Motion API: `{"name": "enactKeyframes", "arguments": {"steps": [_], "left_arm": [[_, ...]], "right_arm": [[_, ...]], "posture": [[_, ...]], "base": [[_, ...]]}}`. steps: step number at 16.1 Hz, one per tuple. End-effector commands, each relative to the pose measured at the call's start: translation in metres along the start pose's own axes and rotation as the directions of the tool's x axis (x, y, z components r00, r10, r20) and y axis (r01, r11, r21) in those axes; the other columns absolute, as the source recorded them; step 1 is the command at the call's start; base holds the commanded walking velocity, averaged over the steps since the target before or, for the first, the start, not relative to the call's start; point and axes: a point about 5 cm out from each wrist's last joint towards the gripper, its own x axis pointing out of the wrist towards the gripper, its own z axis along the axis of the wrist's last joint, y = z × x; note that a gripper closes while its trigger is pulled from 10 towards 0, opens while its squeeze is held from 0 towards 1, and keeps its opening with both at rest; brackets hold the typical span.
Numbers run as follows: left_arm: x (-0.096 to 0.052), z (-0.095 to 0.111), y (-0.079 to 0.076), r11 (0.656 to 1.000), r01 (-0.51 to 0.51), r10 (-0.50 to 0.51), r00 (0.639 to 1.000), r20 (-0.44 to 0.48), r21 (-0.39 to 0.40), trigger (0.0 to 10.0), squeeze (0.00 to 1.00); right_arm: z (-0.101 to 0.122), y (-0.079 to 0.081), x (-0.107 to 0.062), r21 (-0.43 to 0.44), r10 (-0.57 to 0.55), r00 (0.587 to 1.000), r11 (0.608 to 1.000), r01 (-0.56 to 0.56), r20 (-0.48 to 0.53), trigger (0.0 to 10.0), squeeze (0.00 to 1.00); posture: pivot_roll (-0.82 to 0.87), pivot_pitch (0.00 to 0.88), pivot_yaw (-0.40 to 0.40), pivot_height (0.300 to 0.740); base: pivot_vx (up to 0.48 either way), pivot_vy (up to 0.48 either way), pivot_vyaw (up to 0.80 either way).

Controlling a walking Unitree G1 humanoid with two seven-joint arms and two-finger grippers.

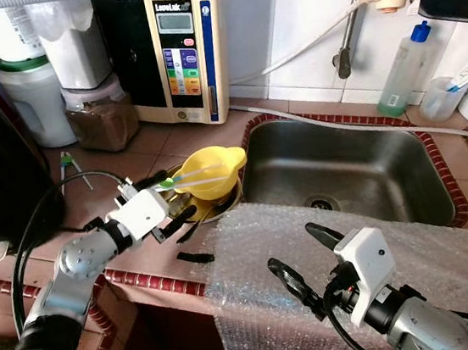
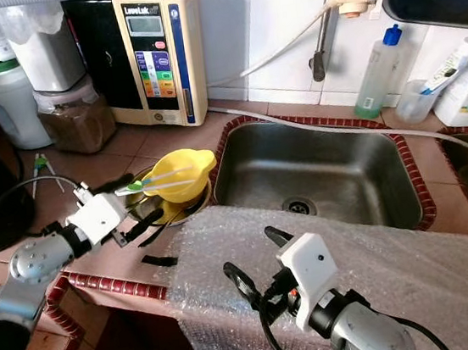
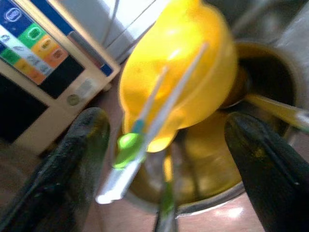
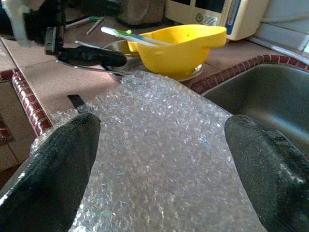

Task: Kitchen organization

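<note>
A: Starting at the left, what's the step in hand?

B: I'd judge it's clearing the dishes beside the sink. The left gripper (image 1: 180, 220) is stretched forward and low over the brown tiled counter (image 1: 142, 156), its two black fingers apart, bracketing the near side of the round metal bowl (image 3: 212, 205). It grips nothing yet.

A: And what sits in that bowl?

B: A yellow plastic bowl with a pouring lip (image 1: 210, 171), tilted, resting on the metal one. A pair of pale sticks joined by a green piece (image 2: 158, 182) lies across its rim. The stack stands just left of the stainless steel sink (image 1: 344, 166).

A: So the next move?

B: Probably easing in and closing on a rim. The sticks look loose and could roll off.

A: Further right?

B: A sheet of clear bubble wrap (image 1: 262, 265) drapes over the counter edge. The right gripper (image 1: 303, 260) hovers above it, forearm angled up from below, fingers spread wide and empty.
</note>
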Motion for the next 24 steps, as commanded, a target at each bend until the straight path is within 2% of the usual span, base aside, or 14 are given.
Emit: {"name": "enactKeyframes", "arguments": {"steps": [1,3,4,5,6,7,10,11,12,15,16,21,23,24], "left_arm": [[0.0,-0.006,0.003,1.0,-0.001,0.002,0.998,-0.059,0.013,10.0,0.0],[0.002,-0.006,0.006,1.0,-0.017,0.017,0.997,-0.069,0.002,10.0,0.0],[0.002,-0.008,0.006,1.0,-0.02,0.02,0.997,-0.08,0.002,7.1,0.0],[0.003,-0.009,0.007,1.0,-0.023,0.023,0.996,-0.087,0.001,3.1,0.0],[0.003,-0.009,0.006,1.0,-0.016,0.015,0.996,-0.091,-0.003,1.8,0.0],[0.004,-0.009,0.006,1.0,-0.008,0.007,0.996,-0.093,-0.01,0.0,0.0],[0.004,-0.009,0.004,1.0,0.022,-0.023,0.996,-0.086,-0.014,0.3,0.0],[0.004,-0.009,0.002,0.999,0.038,-0.04,0.996,-0.083,-0.016,2.9,0.0],[0.0,-0.011,0.001,0.998,0.059,-0.058,0.995,-0.086,0.0,10.0,0.0],[-0.008,-0.007,0.005,0.997,0.07,-0.072,0.997,-0.037,-0.039,10.0,0.02],[-0.011,-0.003,0.008,0.994,0.074,-0.075,0.997,-0.002,-0.079,10.0,1.0],[-0.016,0.011,0.021,0.976,0.146,-0.139,0.989,0.053,-0.161,10.0,1.0],[-0.017,0.011,0.026,0.985,0.138,-0.137,0.99,0.019,-0.103,10.0,1.0],[-0.016,0.013,0.03,0.986,0.116,-0.114,0.993,0.027,-0.12,10.0,1.0]], "right_arm": [[0.001,0.001,0.001,-0.005,0.005,1.0,1.0,-0.005,0.007,10.0,0.0],[0.001,0.001,0.001,-0.005,0.005,1.0,1.0,-0.005,0.007,10.0,0.0],[0.001,0.001,0.001,-0.004,0.005,1.0,1.0,-0.005,0.008,10.0,0.0],[0.001,0.001,0.001,-0.004,0.005,1.0,1.0,-0.005,0.008,10.0,0.0],[0.001,0.001,0.001,-0.003,0.006,1.0,1.0,-0.006,0.008,10.0,0.0],[0.001,0.001,0.001,-0.003,0.006,1.0,1.0,-0.006,0.007,10.0,0.0],[0.0,0.001,0.001,-0.005,0.007,1.0,1.0,-0.007,0.005,10.0,0.0],[0.0,0.001,0.001,-0.006,0.008,1.0,1.0,-0.008,0.004,10.0,0.0],[0.0,0.001,0.001,-0.008,0.01,1.0,1.0,-0.01,0.003,10.0,0.0],[0.0,0.0,0.0,-0.009,0.01,1.0,1.0,-0.01,-0.002,10.0,0.0],[-0.001,0.0,-0.001,-0.008,0.011,1.0,1.0,-0.011,-0.003,10.0,0.0],[0.0,-0.001,0.003,-0.011,0.027,1.0,1.0,-0.027,-0.004,10.0,0.0],[0.0,-0.001,0.003,-0.014,0.025,1.0,1.0,-0.025,-0.002,10.0,0.0],[0.0,-0.001,0.003,-0.013,0.024,1.0,1.0,-0.024,-0.002,10.0,0.0]], "posture": [[0.08,0.0,-0.001,0.74],[0.08,0.0,0.0,0.74],[0.08,0.0,0.001,0.74],[0.08,0.0,0.001,0.74],[0.08,0.0,0.001,0.74],[0.07,0.0,0.002,0.74],[0.08,0.0,-0.002,0.74],[0.08,0.0,-0.002,0.74],[0.07,0.0,-0.005,0.74],[0.08,0.0,-0.008,0.74],[0.08,0.0,-0.011,0.74],[0.09,0.0,-0.023,0.74],[0.09,0.0,-0.021,0.74],[0.09,0.0,-0.02,0.74]], "base": [[0.0,0.0,0.0],[0.0,0.0,0.0],[0.0,0.0,0.0],[0.0,0.0,0.0],[0.0,0.0,0.0],[0.0,0.0,0.0],[0.0,0.0,0.0],[0.0,0.0,0.0],[0.0,0.0,0.0],[0.0,0.0,0.0],[0.0,0.0,0.0],[0.0,0.0,0.0],[0.0,0.0,0.0],[0.0,0.0,0.0]]}}
